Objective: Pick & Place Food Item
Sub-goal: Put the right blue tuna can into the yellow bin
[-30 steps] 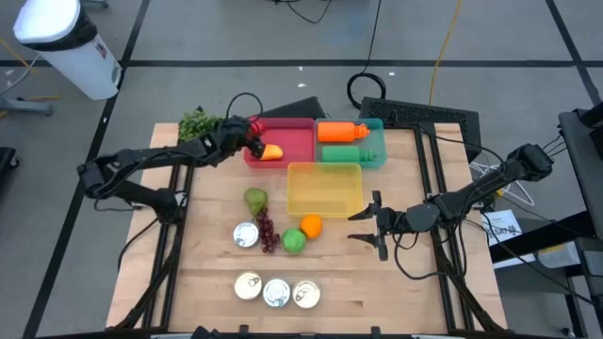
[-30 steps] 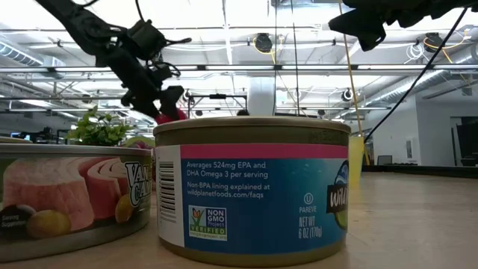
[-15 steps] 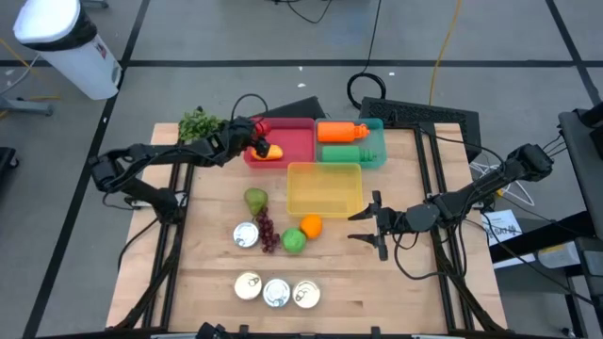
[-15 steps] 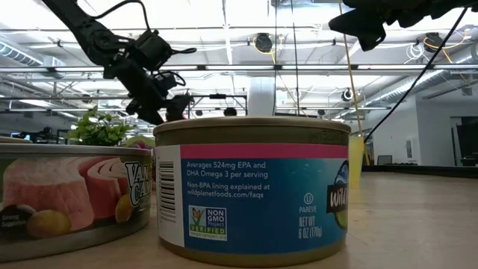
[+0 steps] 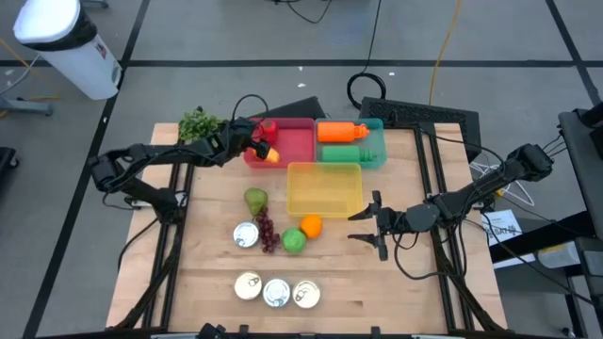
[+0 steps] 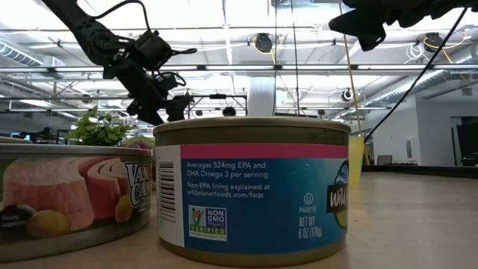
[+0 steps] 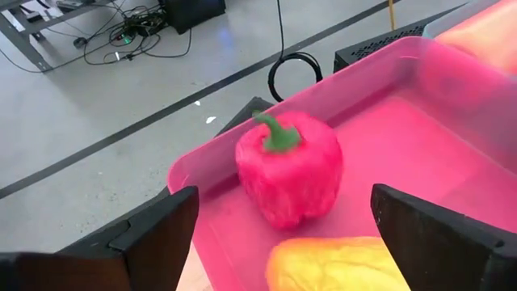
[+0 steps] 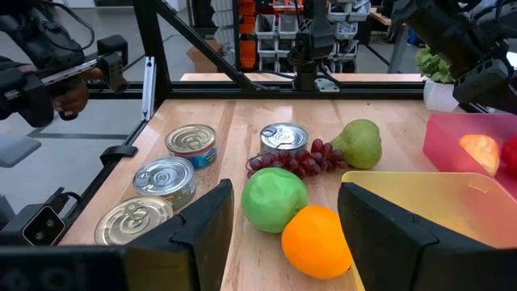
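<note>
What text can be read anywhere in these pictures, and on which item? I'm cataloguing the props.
On the blue and pink can, low view:
"Averages 524mg EPA and DHA Omega 3 per serving"
"Non-BPA lining explained at wildplanetfoods.com/faqs"
"NON GMO Project VERIFIED"
"PAREVE"
"NET WT 6 OZ (170g)"
"wil", cut off at the can's edge

On the pink can beside it:
"VA", then "CA" below, both cut off

The barcode digits are too small to read. No other view shows readable text.

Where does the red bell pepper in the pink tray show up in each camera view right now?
High view: red bell pepper at the pink tray's left end, by the left gripper.
Low view: not visible.
Left wrist view: pepper centre frame, between the open fingers.
Right wrist view: only a red edge at the far right.
Shared landmark: the pink tray.
</note>
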Controlling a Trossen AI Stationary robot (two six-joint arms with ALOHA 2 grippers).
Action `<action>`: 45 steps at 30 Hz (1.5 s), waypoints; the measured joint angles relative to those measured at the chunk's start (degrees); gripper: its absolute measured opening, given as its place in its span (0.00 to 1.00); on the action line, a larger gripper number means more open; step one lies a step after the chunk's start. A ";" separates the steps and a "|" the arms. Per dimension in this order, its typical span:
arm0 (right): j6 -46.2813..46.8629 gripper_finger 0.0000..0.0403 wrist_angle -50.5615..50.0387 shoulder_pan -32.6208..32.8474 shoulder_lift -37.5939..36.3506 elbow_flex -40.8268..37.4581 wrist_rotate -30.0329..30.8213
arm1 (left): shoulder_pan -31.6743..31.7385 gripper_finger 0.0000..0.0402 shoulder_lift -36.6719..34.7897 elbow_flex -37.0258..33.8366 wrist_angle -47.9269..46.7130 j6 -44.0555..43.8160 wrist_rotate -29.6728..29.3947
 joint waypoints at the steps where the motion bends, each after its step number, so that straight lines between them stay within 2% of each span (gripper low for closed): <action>1: 0.00 0.52 0.00 0.00 0.00 0.00 0.00 | -0.19 0.92 -0.40 0.00 -0.33 0.00 0.25; 6: 0.02 0.52 -0.27 0.00 0.00 0.00 0.00 | -1.88 0.90 -6.20 0.00 -4.74 -2.10 5.51; 11: 0.12 0.52 -0.81 0.00 0.00 0.00 0.00 | -4.37 0.89 -15.21 -0.04 -11.94 -6.58 16.22; 13: 0.48 0.52 -0.88 0.00 0.00 0.00 0.00 | -7.09 0.89 -18.92 -1.88 -9.66 -5.71 20.15; 15: 0.50 0.52 -0.84 0.00 0.00 0.00 0.00 | -10.85 0.90 -22.24 -5.29 -2.96 -4.76 22.73; 19: 1.84 0.52 -0.64 0.00 0.00 -0.11 -0.04 | -17.83 0.91 -27.39 -14.87 10.47 -4.79 22.31; 22: 1.98 0.52 2.45 0.00 0.01 -1.96 -0.04 | -20.84 0.90 -31.26 -20.25 16.03 -5.40 22.49; 24: 1.84 0.52 7.52 -0.01 0.03 -4.49 -0.04 | -21.72 0.90 -33.52 -22.61 15.22 -5.48 22.43; 29: 1.99 0.52 27.64 -0.83 3.45 -11.15 -0.17 | -22.76 0.91 -35.82 -24.87 14.64 -7.97 22.48; 32: 0.74 0.52 34.53 -1.32 7.60 -11.82 -3.06 | -22.78 0.92 -35.66 -24.95 13.26 -7.99 22.45; 39: -1.68 0.52 36.02 -2.91 18.73 -6.14 -6.00 | -22.76 0.91 -35.20 -24.94 13.17 -8.53 22.45; 45: -1.44 0.52 35.92 -4.96 23.82 -3.67 -6.12 | -24.72 0.90 -35.18 -24.81 4.52 -22.34 25.86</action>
